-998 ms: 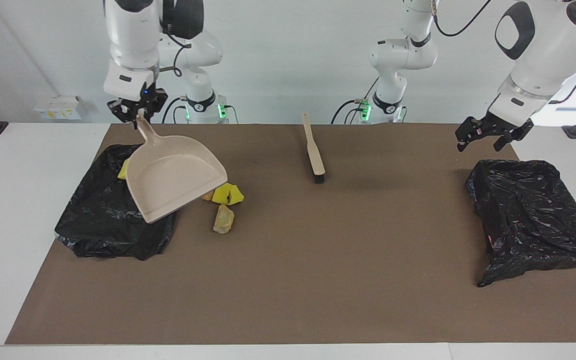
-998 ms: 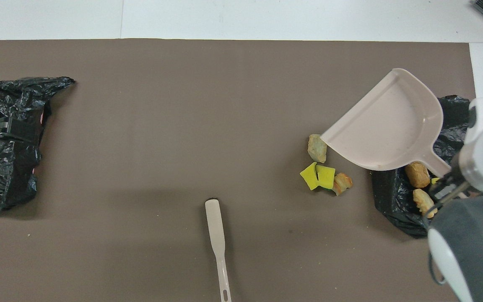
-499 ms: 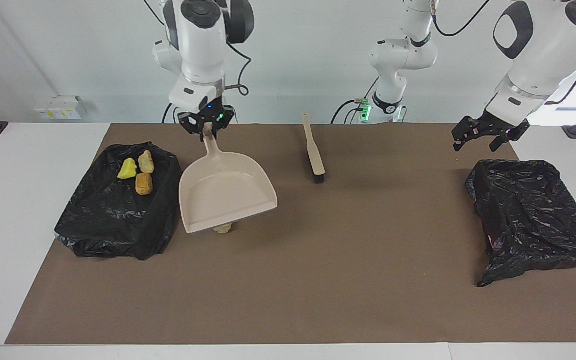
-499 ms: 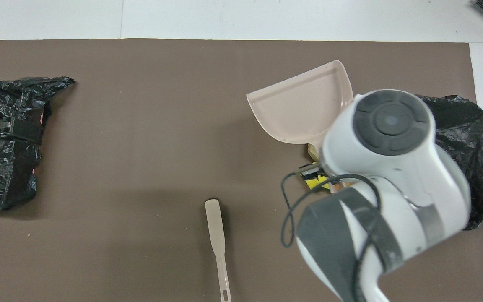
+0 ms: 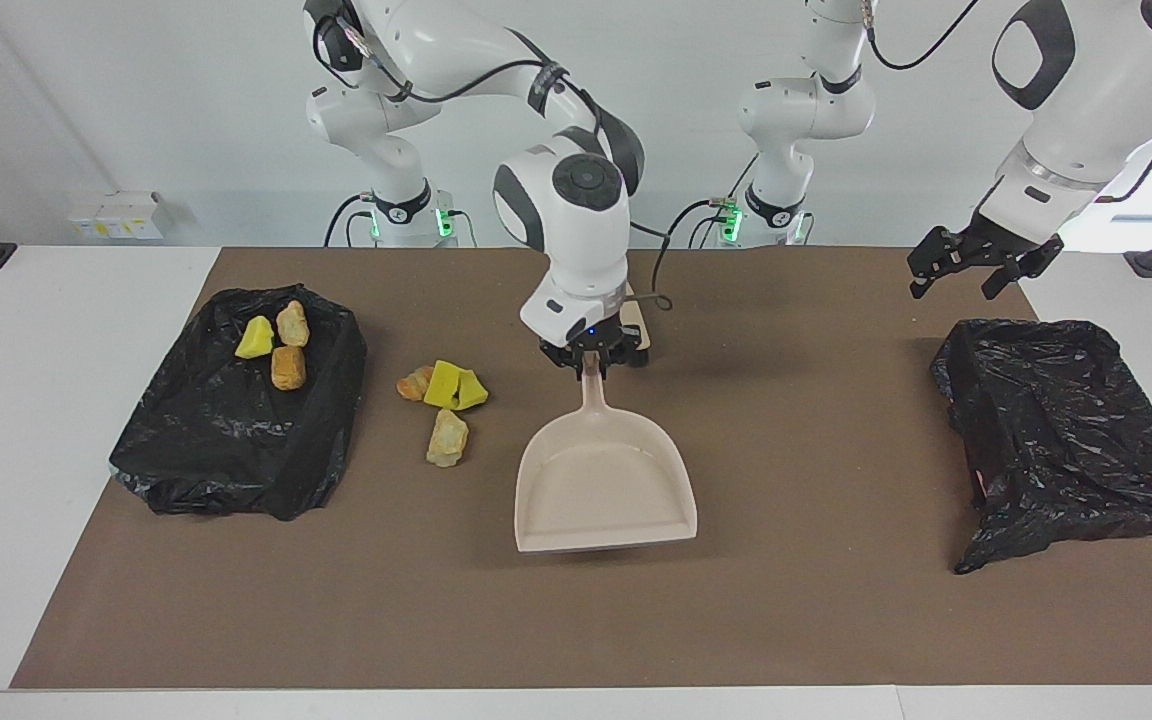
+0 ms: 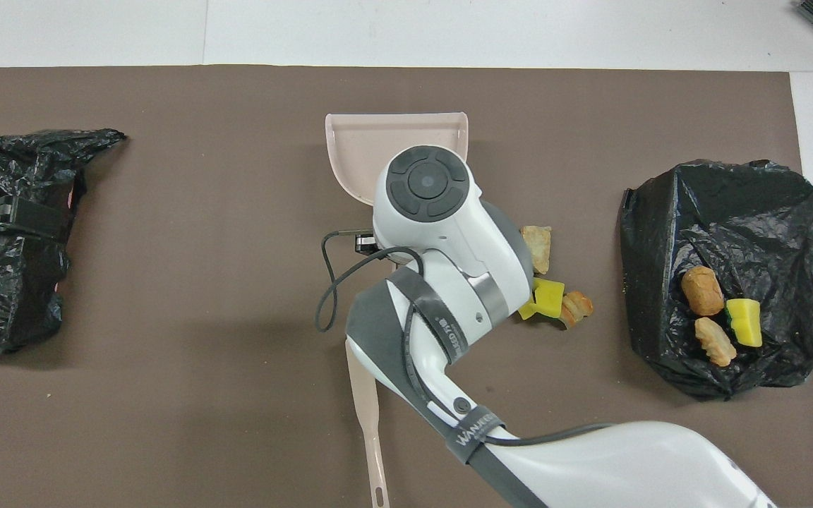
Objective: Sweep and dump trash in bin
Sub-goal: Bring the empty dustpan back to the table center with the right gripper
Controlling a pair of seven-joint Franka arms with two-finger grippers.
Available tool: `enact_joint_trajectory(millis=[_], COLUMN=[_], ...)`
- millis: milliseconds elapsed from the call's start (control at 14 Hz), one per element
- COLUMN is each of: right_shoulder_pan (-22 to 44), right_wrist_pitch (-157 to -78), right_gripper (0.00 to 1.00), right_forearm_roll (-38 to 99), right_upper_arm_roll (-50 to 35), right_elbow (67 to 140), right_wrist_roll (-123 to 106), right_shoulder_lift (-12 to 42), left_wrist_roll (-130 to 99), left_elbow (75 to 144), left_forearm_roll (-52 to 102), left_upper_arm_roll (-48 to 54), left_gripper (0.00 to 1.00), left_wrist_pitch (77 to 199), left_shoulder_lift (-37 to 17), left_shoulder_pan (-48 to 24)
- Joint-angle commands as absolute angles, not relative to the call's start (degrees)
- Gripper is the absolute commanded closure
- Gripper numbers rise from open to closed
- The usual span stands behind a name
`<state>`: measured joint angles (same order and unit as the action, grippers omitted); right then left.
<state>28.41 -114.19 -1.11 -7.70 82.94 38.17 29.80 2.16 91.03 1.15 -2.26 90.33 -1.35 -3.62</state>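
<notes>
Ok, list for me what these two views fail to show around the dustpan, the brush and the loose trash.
- Dustpan: overhead, the right arm covers its handle and part of the tray; the rest of the tray shows.
- Brush: facing, the right claw and wrist hide nearly all of it; overhead, the arm covers its bristle end.
- Loose trash: overhead, the arm overlaps the yellow pieces.
- Left claw: overhead, cut off by the frame edge over the second bag.
</notes>
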Motion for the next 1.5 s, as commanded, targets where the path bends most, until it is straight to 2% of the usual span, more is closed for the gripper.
enact_joint_trajectory(millis=[0,499,570,713,856,1070,1212,1426], right_shoulder_pan=[29.2,30.2,30.1,29.8,30.2,29.9,29.8,30.1], right_wrist_pitch=[-114.7,-120.1,-120.0,-120.1,-119.5,-118.1,-113.6,-111.4], right_gripper=[1.00,1.00,0.87,0.50,0.00,0.00,0.00,0.00], right_forearm_roll=[0.5,1.5,1.4,1.4,0.3,1.3,1.5,6.1], right_upper_arm_roll=[-7.6,-7.7,-7.8,-7.8,-7.7,-7.7,-7.8,-8.0], right_elbow=[79.9,83.8,83.8,83.9,83.9,83.9,84.0,92.9], right_wrist_roll=[40.7,40.0,39.6,35.8,33.7,33.7,33.5,29.9], right_shoulder_lift=[33.0,33.2,33.3,33.4,33.2,31.0,27.7,18.4], left_wrist_roll=[2.4,2.4,2.4,2.4,2.4,2.4,2.3,2.1], left_elbow=[91.8,91.8,91.8,91.8,91.8,91.8,91.8,93.9], left_forearm_roll=[1.4,1.4,1.4,1.4,1.4,1.4,1.4,3.2], left_upper_arm_roll=[-2.2,-2.2,-2.2,-2.2,-2.2,-2.2,-2.2,-2.2], left_gripper=[0.00,0.00,0.00,0.00,0.00,0.00,0.00,0.00], left_wrist_pitch=[89.9,89.9,89.9,89.9,89.9,89.9,90.0,92.2], left_shoulder_lift=[-0.4,-0.4,-0.4,-0.4,-0.4,-0.4,-0.4,0.4], left_shoulder_pan=[-3.3,-3.3,-3.3,-3.3,-3.3,-3.3,-3.3,-3.3])
